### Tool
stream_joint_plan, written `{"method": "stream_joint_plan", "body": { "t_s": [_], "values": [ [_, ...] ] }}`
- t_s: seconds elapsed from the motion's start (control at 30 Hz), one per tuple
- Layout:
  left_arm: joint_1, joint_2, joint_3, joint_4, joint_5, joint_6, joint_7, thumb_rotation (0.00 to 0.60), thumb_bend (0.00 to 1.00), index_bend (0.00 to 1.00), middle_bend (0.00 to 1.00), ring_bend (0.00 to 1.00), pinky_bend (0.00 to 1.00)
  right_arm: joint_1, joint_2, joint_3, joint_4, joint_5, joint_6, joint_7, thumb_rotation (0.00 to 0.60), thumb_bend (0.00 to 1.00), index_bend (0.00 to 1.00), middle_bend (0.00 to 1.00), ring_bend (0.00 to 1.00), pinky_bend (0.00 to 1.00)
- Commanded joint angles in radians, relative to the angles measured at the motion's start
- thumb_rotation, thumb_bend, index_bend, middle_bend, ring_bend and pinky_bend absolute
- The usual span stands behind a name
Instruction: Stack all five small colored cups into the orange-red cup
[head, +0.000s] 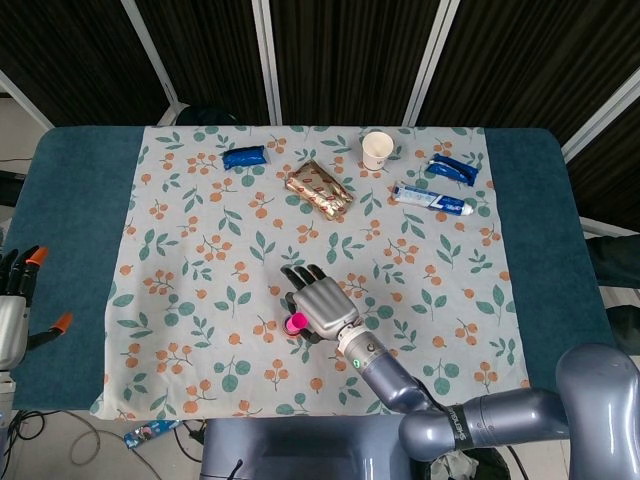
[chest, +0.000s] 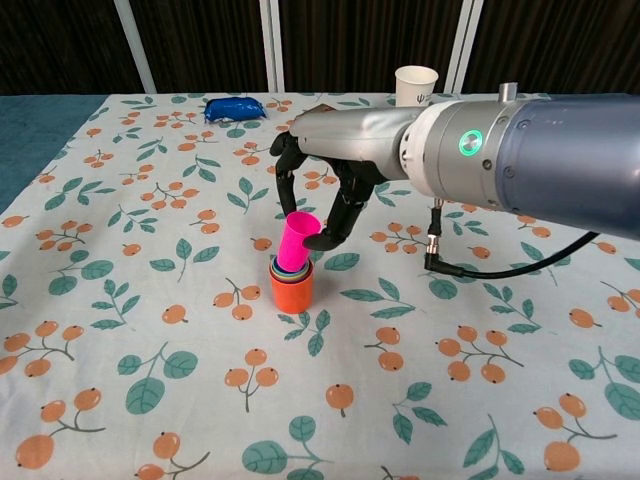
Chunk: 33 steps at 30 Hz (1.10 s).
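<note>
the right hand (chest: 325, 185) holds a small bright pink plastic cup (chest: 295, 241) pinched between its thumb and a finger, while the other fingers (chest: 283, 160) arch above it. the pink cup sits almost upright, leaning slightly, with its base inside the mouth of the short orange-red plastic cup (chest: 291, 289) directly beneath the hand. between the pink cup and the orange-red rim, the thin edges of other nested cups show, one blue and one greenish; how many lie inside cannot be told. the stack stands on the floral cloth-covered table (chest: 120, 330).

in the head view the same right hand (head: 318, 304) covers most of the stack, with only the pink cup (head: 296, 322) showing at its left edge. beyond the hand, toward the far edge of the table, lie a shiny gold foil packet (head: 318, 189), a white paper cup (head: 376, 150), a crumpled blue wrapper (head: 245, 157), a white and blue toothpaste tube (head: 432, 199) and a second blue packet (head: 453, 169).

the left hand (head: 18, 300) rests well apart from the stack, over the left end of the table, its fingers spread and holding nothing.
</note>
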Motion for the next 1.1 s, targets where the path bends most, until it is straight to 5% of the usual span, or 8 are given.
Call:
{"method": "stream_joint_plan", "body": {
  "t_s": [0.03,0.4,0.77,1.1],
  "values": [
    [0.000,0.000,0.000,0.000,0.000,0.001,-0.001,0.600,0.16,0.08,0.06,0.00,0.03,0.002,-0.001,-0.002,0.004,0.005,0.000,0.002,0.600,0.40,0.52,0.03,0.07,0.10],
    [0.001,0.001,-0.001,-0.001,0.001,0.003,-0.001,0.600,0.16,0.08,0.06,0.00,0.03,0.008,-0.013,-0.015,0.016,0.008,-0.002,0.012,0.600,0.40,0.51,0.03,0.07,0.10],
    [0.002,0.003,-0.003,0.000,-0.001,0.005,-0.004,0.600,0.16,0.08,0.06,0.00,0.03,0.020,-0.012,-0.030,0.010,0.036,-0.006,-0.003,0.600,0.40,0.04,0.02,0.04,0.10],
    [0.005,0.006,-0.004,0.001,0.000,0.010,-0.011,0.600,0.16,0.08,0.06,0.00,0.03,-0.062,0.144,-0.059,-0.104,-0.098,0.135,0.007,0.600,0.34,0.00,0.00,0.01,0.10]
  ]
}}
